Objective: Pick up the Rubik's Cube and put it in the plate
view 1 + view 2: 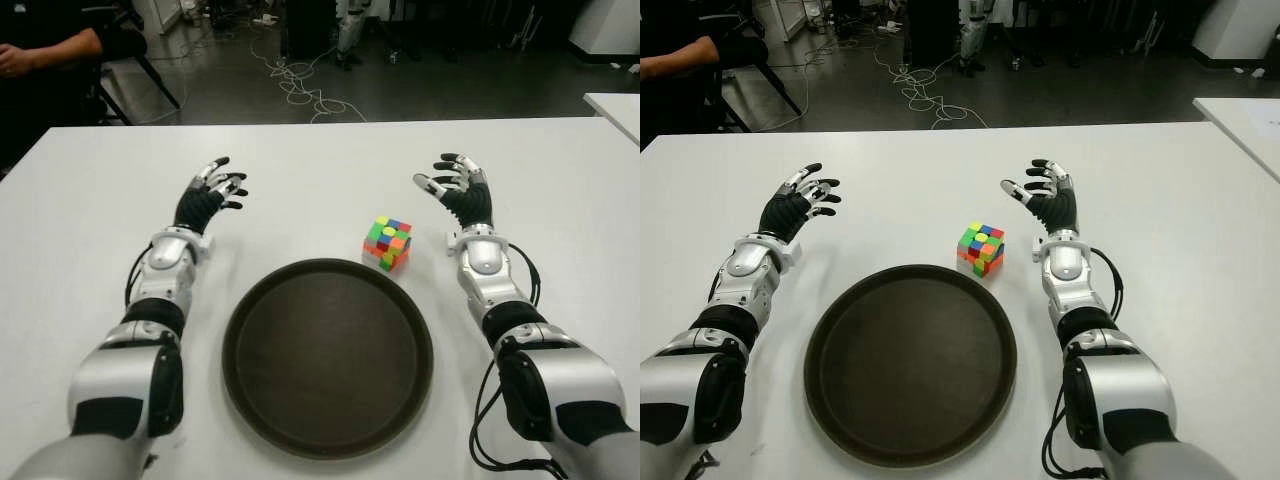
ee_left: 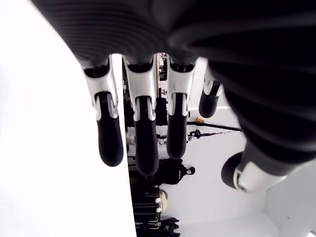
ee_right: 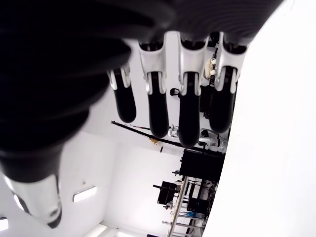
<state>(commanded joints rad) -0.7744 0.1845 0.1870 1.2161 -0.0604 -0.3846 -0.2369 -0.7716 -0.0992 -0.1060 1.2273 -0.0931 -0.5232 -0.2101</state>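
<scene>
White table (image 1: 320, 170), task not started. Rubik's Cube (image 1: 388, 243) sits centre-right of the frame, just beyond the upper-right rim of the dark plate (image 1: 250, 310), not in it. Right hand (image 1: 458, 187) right of the cube, fingers spread, empty. Left hand (image 1: 210, 193) centre-left, spread, empty. Grasp and placement both remain.

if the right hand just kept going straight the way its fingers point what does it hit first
Nothing on the table, as far as the eye views show. The right hand, open, points away from the robot over bare white table toward the far edge. The Rubik's Cube lies nearer and toward the robot's left, off that line.
</scene>
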